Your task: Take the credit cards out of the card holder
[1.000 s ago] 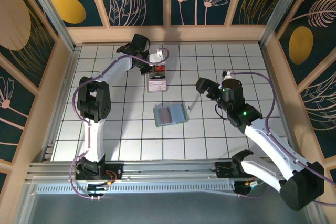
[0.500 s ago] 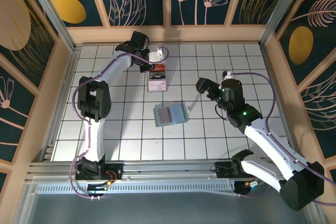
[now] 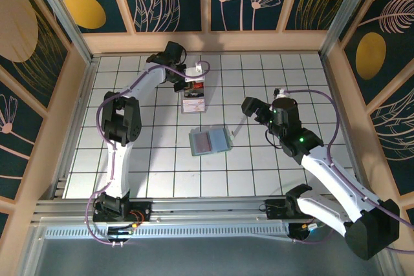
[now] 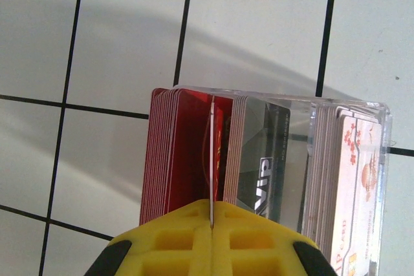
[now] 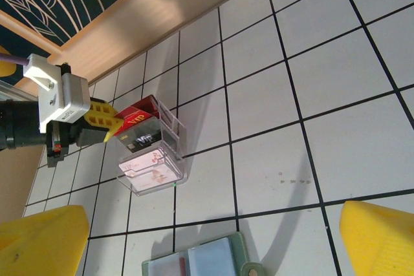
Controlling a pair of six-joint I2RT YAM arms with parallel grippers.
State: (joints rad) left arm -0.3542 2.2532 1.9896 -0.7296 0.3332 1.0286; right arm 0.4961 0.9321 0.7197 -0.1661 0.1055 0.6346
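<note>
Card (image 4: 211,153) edge-on, left pincer (image 4: 212,210) cropped below

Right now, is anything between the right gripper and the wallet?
Nothing visible. Only bare tiles lie between the open right gripper and the wallet; the clear card box stands farther back.

My left arm (image 3: 139,85) is stretched far out, left tool (image 4: 211,208) pinching a thin card (image 4: 211,153). My right tool (image 5: 210,234) hangs with fingers spread wide.
</note>
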